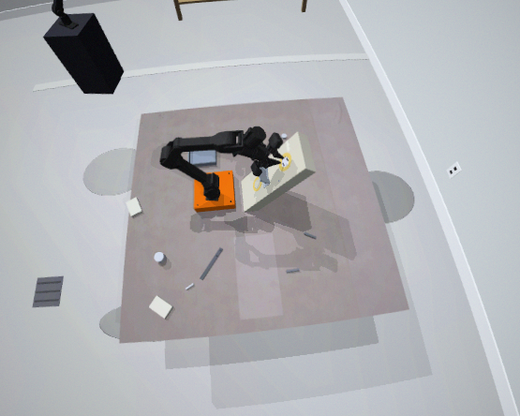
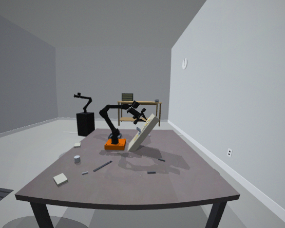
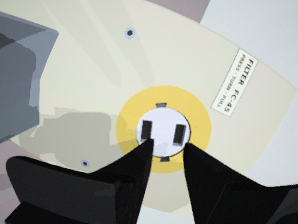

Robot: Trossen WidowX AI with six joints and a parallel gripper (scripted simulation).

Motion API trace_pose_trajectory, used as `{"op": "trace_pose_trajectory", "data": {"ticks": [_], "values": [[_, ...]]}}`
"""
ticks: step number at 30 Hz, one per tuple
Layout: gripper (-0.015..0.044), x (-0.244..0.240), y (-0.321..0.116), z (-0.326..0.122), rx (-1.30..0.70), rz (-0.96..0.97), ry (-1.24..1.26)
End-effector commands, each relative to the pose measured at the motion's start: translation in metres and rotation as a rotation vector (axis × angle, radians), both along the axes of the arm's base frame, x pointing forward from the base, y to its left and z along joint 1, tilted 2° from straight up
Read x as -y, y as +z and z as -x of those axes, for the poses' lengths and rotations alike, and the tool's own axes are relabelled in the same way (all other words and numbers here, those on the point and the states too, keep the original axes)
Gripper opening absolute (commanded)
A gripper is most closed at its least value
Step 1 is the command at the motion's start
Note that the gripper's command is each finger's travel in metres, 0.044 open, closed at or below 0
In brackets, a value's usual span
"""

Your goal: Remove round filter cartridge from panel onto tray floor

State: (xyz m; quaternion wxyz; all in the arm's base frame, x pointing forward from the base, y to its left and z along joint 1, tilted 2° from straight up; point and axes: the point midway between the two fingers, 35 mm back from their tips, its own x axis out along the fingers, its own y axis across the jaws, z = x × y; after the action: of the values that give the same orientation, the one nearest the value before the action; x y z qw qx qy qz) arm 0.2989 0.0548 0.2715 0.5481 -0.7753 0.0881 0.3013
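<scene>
The round white filter cartridge (image 3: 163,120) (image 1: 286,161) sits in the tilted cream service panel (image 3: 90,65) (image 1: 300,152) (image 2: 144,136), inside a yellow ring. Its two dark slots stand side by side in the wrist view, with small dark notches at the ring's top and bottom. My gripper (image 3: 168,147) is partly open and empty. Its fingertips overlap the cartridge's lower edge in the wrist view, one below each slot; whether they touch the face, I cannot tell. The blue-grey tray (image 1: 202,164) (image 2: 110,136) lies behind the orange base, partly hidden by the arm.
A blue-grey guard (image 3: 20,75) (image 1: 264,177) (image 2: 138,129) stands out from the panel, left of the cartridge in the wrist view. The orange base (image 1: 226,187) (image 2: 115,147) is beside the panel's low end. A white cylinder (image 1: 159,257) and a dark bar (image 1: 211,264) lie farther off.
</scene>
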Motion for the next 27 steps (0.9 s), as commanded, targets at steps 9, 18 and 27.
{"op": "trace_pose_trajectory", "data": {"ticks": [9, 18, 27], "values": [[0.0107, -0.0015, -0.011, -0.0092, -0.006, 0.0, -0.006], [0.0107, -0.0012, -0.0114, -0.009, -0.006, 0.0, -0.006], [0.0107, -0.0014, -0.0104, -0.0096, -0.006, 0.0, -0.006]]}}
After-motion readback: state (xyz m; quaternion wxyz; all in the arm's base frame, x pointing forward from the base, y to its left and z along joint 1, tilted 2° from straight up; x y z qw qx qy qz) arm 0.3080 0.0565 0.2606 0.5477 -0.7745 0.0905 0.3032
